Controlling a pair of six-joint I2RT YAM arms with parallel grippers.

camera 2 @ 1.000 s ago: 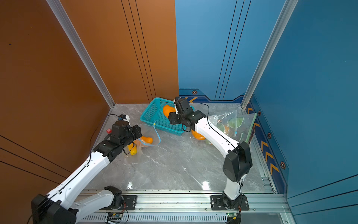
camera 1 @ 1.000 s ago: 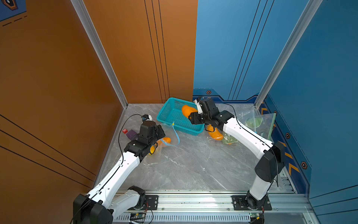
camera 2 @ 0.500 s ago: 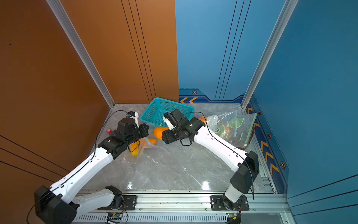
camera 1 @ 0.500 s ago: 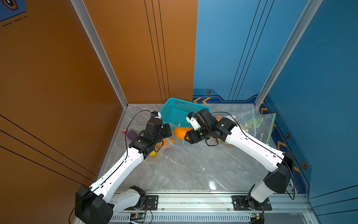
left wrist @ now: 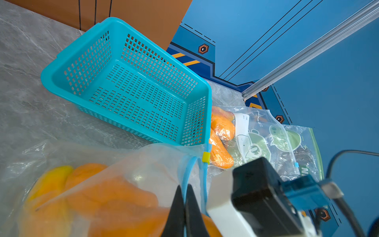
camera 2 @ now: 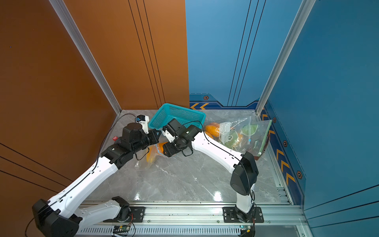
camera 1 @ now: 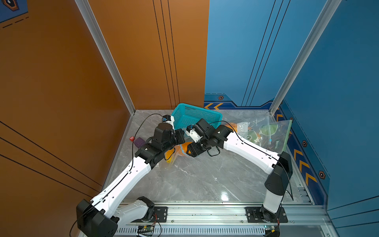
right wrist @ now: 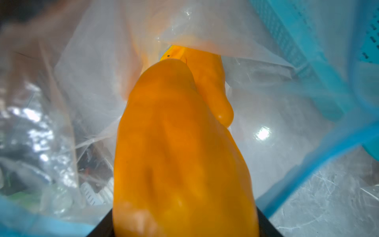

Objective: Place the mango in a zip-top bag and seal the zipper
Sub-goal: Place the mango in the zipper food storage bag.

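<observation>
In both top views the tips of the right claw (right wrist: 183, 226) are hidden inside the mouth of the clear zip-top bag (left wrist: 147, 162). The two wrist bodies cover most of that bag, so only slivers of orange show between them. The right wrist view is filled by the mango (right wrist: 180, 153). Only the dark edges of the claw's fingers (right wrist: 101, 228) peek out on either side of it, clenched on the fruit. The fruit sits past the blue zipper track (right wrist: 320, 162), inside the bag. Whether it rests on the bag's lower wall cannot be told. The left claw (left wrist: 184, 197) is clenched too, its thin fingers pinched on the bag's blue-edged rim near the yellow slider (left wrist: 205, 157); their roots are cut off by the frame edge. Through the film the other fruit is blurred: one yellow mango (left wrist: 49, 180) and some orange ones beside it, too smeared to count. One orange mango (right wrist: 213, 88) shows clearly behind the held one. There is one teal basket (left wrist: 131, 90) on the grey bench (camera 1: 205, 180), just beside the bag. Beyond it at least two more bags (camera 1: 264, 131), printed with green cartoon figures, overlap against the blue wall. Two orange mangoes (left wrist: 222, 131) are visible in the nearer one. One purple block (camera 1: 139, 142) and one red piece (camera 1: 131, 138) lie near the orange wall, too small to identify.
</observation>
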